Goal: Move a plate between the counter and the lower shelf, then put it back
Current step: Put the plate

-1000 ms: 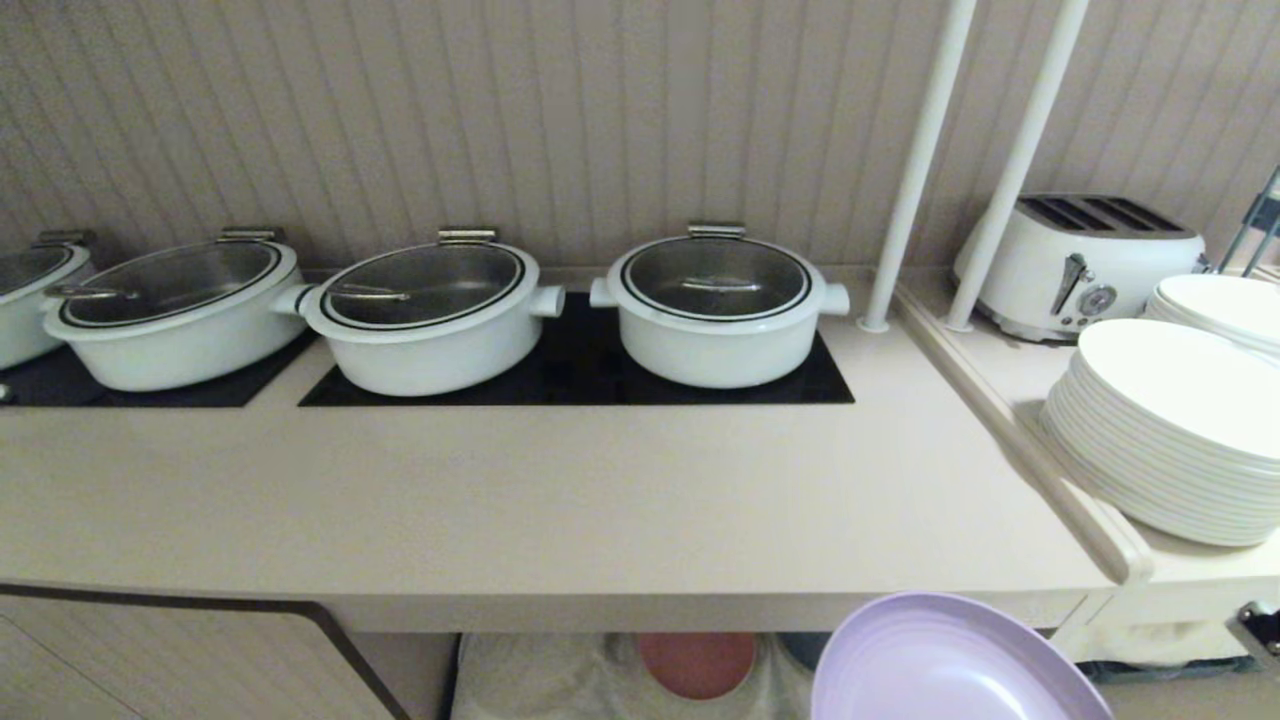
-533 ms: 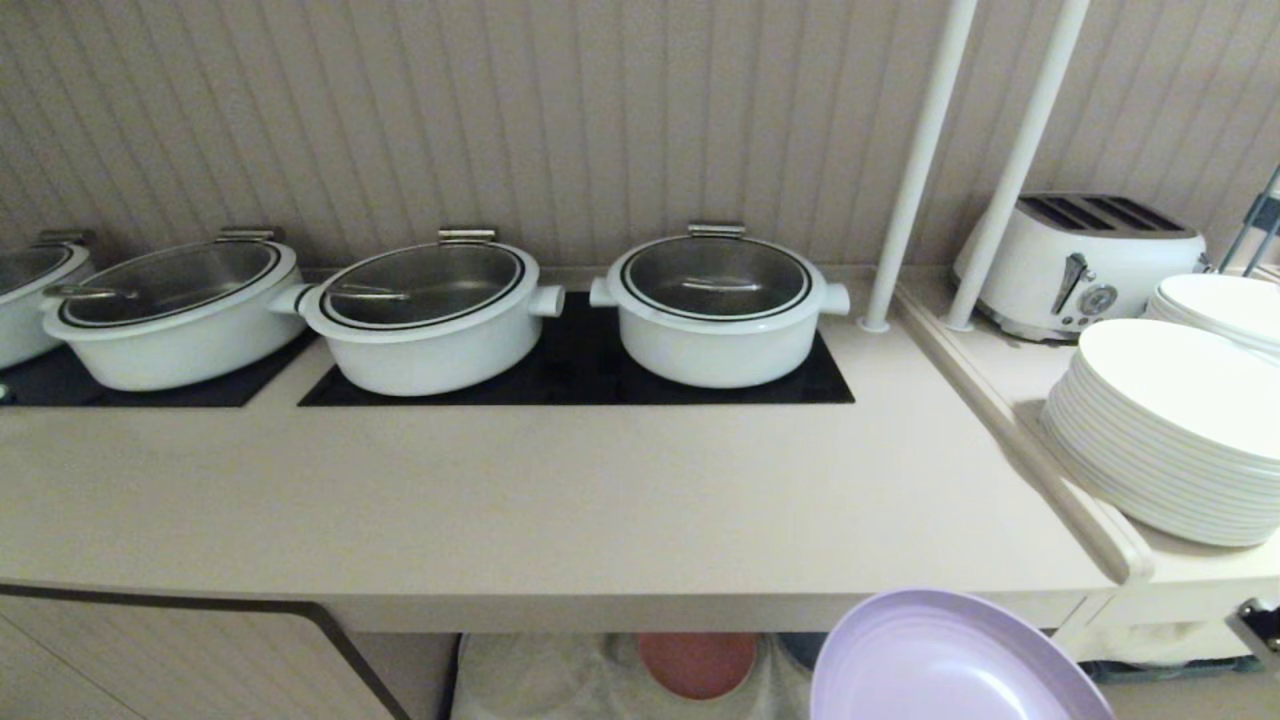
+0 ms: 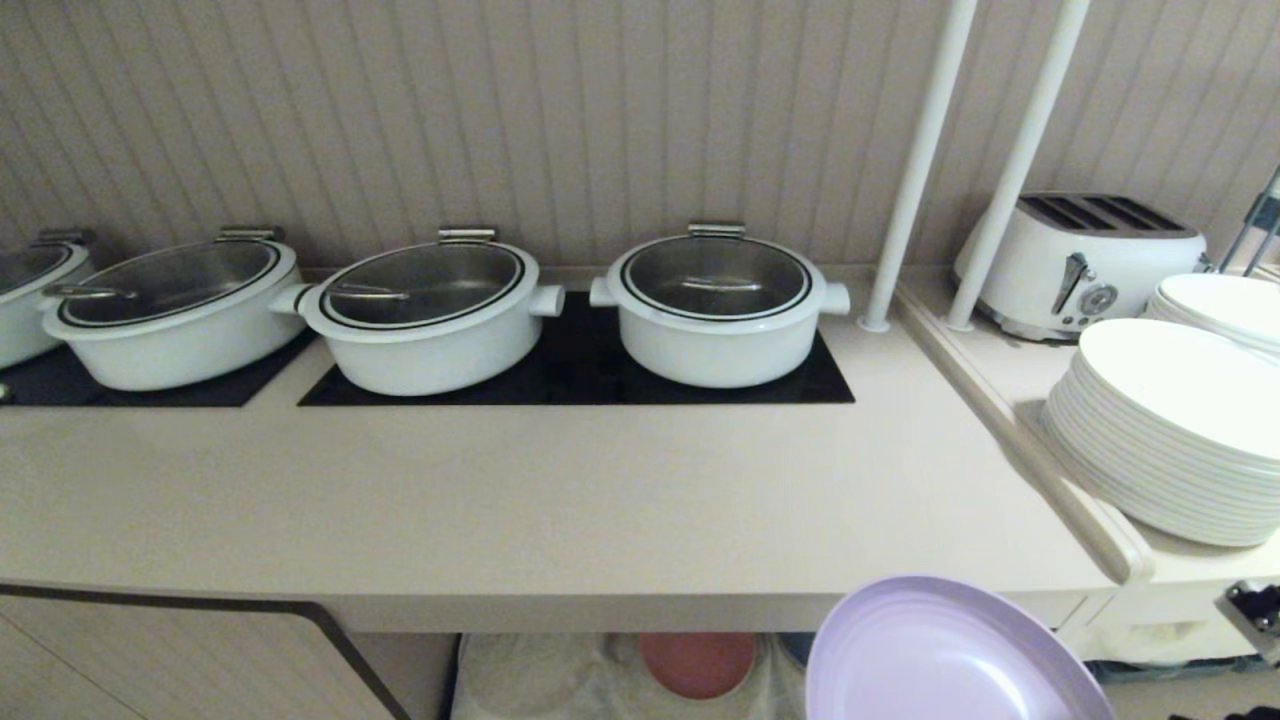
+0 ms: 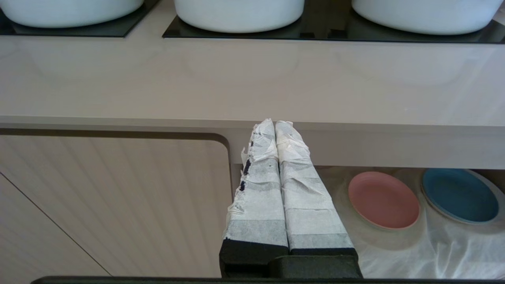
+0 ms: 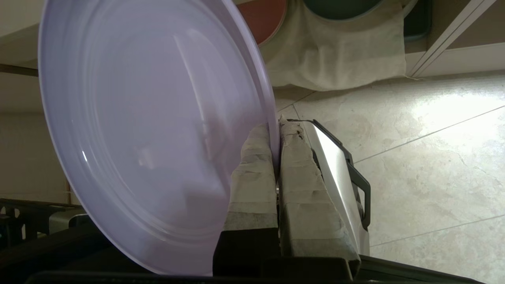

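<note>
While my right gripper (image 5: pixel 275 136) is clamped on the plate (image 3: pixel 950 655) rim, I see it below the counter (image 3: pixel 560 500) front edge; left gripper (image 4: pixel 275 126) pressed together, farther off.

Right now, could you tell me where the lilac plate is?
The lilac plate is off the counter, held by its rim in the right tool, low on the right of the head view, before the counter's front edge.
</note>
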Tool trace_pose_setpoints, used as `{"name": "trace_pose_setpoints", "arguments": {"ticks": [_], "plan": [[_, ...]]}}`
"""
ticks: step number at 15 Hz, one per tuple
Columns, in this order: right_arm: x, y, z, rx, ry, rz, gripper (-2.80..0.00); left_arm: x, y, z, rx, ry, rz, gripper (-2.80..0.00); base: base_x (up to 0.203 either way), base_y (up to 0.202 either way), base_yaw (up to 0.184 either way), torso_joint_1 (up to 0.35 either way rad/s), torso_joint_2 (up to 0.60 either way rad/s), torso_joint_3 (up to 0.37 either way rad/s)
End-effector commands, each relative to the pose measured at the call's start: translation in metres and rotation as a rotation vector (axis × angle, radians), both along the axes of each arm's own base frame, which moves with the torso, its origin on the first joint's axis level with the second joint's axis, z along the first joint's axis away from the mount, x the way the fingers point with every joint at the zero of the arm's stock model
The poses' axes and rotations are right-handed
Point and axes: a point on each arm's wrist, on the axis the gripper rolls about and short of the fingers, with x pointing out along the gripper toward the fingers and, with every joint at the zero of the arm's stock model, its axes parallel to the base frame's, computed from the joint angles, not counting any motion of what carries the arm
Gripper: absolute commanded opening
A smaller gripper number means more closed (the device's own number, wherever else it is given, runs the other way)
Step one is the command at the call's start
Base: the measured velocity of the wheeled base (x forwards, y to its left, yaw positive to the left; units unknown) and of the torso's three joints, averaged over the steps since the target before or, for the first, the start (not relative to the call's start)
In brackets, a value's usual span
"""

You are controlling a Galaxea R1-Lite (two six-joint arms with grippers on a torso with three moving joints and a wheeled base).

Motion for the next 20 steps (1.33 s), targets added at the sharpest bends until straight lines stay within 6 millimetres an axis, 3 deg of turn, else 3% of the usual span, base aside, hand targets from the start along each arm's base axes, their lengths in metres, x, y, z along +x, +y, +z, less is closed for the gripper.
{"name": "trace_pose_setpoints", "arguments": {"ticks": [1, 14, 17, 20], "plan": [[0.002, 0.001, 0.001, -0.001, 0.002, -0.001, -2.80, 0.000, 0.000, 0.000, 0.000, 0.000, 0.001, -2.80, 0.000, 0.000, 0.000, 0.000, 0.00, 0.000], [0.017, 0.006, 0.017, 0.010, -0.017, -0.031, -2.80, 0.000, 0.000, 0.000, 0.000, 0.000, -0.001, -2.80, 0.000, 0.000, 0.000, 0.000, 0.00, 0.000], [0.030, 0.010, 0.021, 0.020, 0.018, -0.022, -2.80, 0.000, 0.000, 0.000, 0.000, 0.000, 0.001, -2.80, 0.000, 0.000, 0.000, 0.000, 0.00, 0.000], [0.055, 0.010, 0.024, 0.013, 0.044, -0.076, -2.80, 0.000, 0.000, 0.000, 0.000, 0.000, 0.001, -2.80, 0.000, 0.000, 0.000, 0.000, 0.00, 0.000]]}}
